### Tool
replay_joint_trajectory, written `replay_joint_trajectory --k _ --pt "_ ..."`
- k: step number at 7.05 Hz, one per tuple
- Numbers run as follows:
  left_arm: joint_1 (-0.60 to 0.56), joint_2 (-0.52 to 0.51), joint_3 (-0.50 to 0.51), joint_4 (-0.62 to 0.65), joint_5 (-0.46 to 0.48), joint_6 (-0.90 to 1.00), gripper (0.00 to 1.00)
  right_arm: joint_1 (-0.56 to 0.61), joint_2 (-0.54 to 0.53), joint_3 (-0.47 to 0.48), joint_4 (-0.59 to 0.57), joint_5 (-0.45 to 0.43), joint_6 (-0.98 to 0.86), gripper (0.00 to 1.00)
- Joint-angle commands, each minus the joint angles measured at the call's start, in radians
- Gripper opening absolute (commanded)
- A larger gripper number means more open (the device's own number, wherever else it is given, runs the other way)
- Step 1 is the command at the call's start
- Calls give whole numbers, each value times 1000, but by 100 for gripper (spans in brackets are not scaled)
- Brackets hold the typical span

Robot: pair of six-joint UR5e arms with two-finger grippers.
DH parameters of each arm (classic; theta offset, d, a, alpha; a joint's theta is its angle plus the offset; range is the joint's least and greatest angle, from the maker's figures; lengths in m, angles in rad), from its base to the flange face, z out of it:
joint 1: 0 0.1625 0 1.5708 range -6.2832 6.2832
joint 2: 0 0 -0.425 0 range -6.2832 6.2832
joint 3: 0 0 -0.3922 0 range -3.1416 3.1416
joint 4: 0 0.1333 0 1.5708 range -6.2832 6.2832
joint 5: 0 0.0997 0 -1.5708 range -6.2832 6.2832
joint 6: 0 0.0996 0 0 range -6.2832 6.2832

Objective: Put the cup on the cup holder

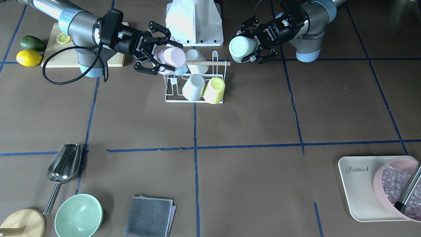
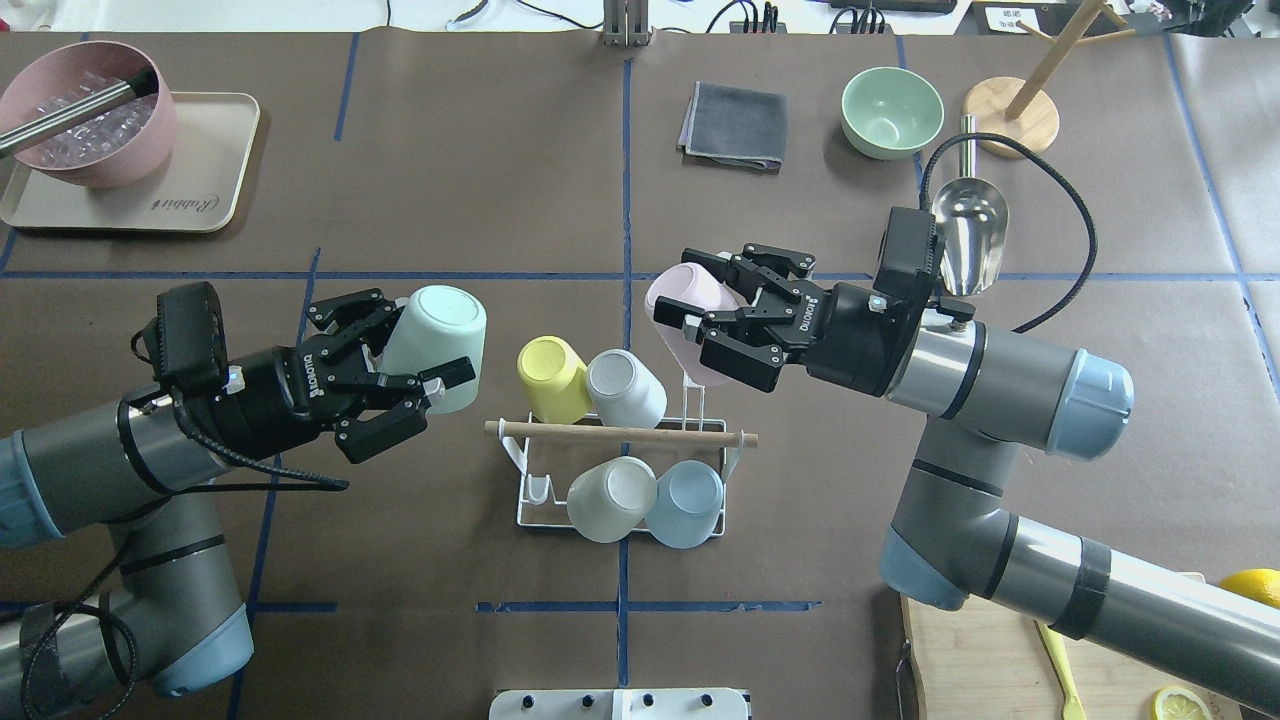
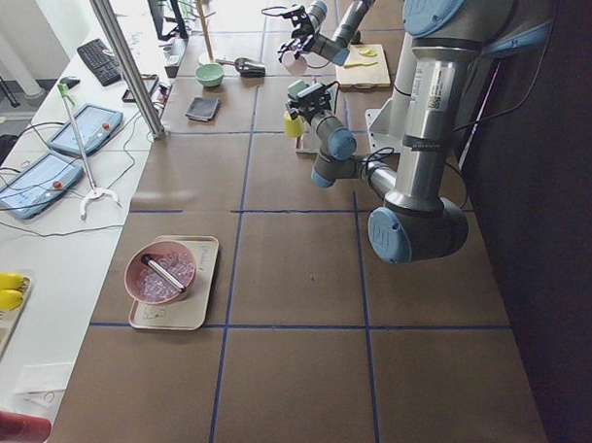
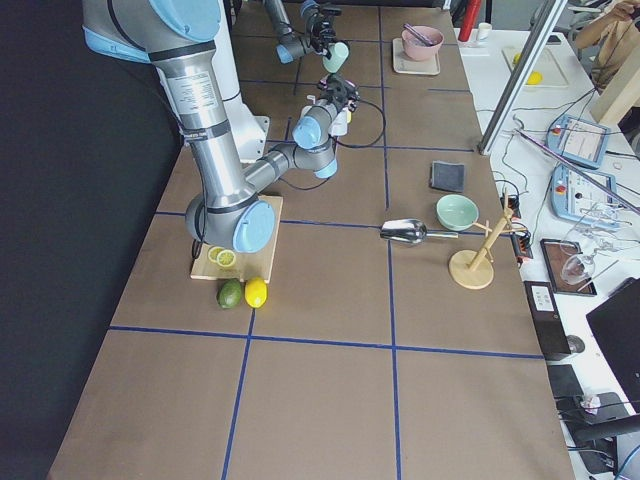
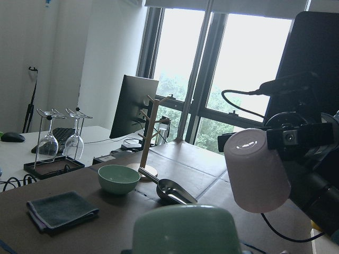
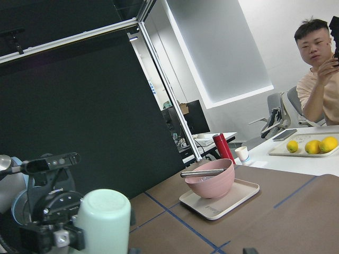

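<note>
The mint cup (image 5: 183, 230) pinched in the left gripper (image 2: 425, 340), the pink cup (image 1: 172, 56) in the right gripper (image 2: 685, 295), both near the rack (image 2: 530, 510), likely awaiting lowering onto free prongs.

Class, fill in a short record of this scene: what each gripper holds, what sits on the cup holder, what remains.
left gripper: shut on the mint cup, beside the cup holder
right gripper: shut on the pink cup
on the holder: four upturned cups: yellow cup, grey cup, white cup, blue cup
remaining: neither held cup is on the holder yet
</note>
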Motion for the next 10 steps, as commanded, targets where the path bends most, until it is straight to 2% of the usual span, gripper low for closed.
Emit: replay_joint_trajectory --k 1,2,3,6,10 --pt "52 5 19 -87 14 130 6 29 45 -119 1 -2 0 0" --pt "72 2 33 -90 14 212 6 45 89 -164 10 -2 -2 0" --pt "92 -6 51 -90 15 255 6 45 102 -167 10 -3 -2 0" --pt "110 -96 145 -93 26 282 6 -33 99 -167 36 -29 -5 0" --pt "141 -99 157 -95 28 286 6 -64 62 -164 79 -30 -6 1"
